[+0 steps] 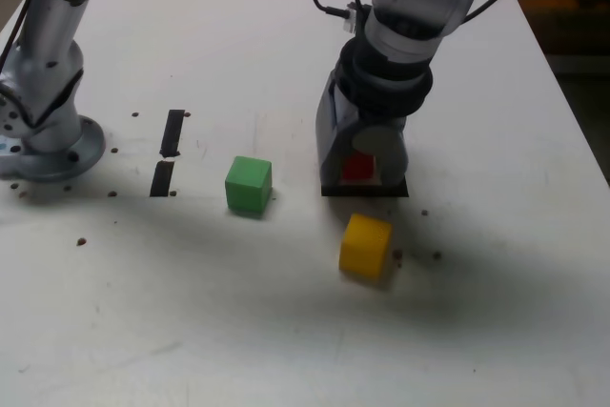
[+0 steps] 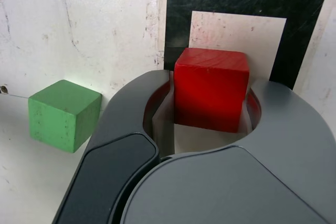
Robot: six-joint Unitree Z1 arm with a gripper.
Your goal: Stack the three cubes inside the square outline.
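White tabletop, scuffed and dotted with small dark specks, fills most of the exterior view, with a darker area along the far right side. At the exterior view's left stands a grey metal post on a round base; to the right of it lie two short black bars, one nearer the camera than the other. Next comes the green cube, then the grey gripper, pointing down over the square outline. Between its fingers shows the red cube. The yellow cube rests nearer the camera, just beside the outline.

In the wrist view, the pincer's two curved fingers are clamped on the red cube, one against each side. Behind the cube appears the outline's black frame and pale centre. The green cube lies outside the frame, near one finger.
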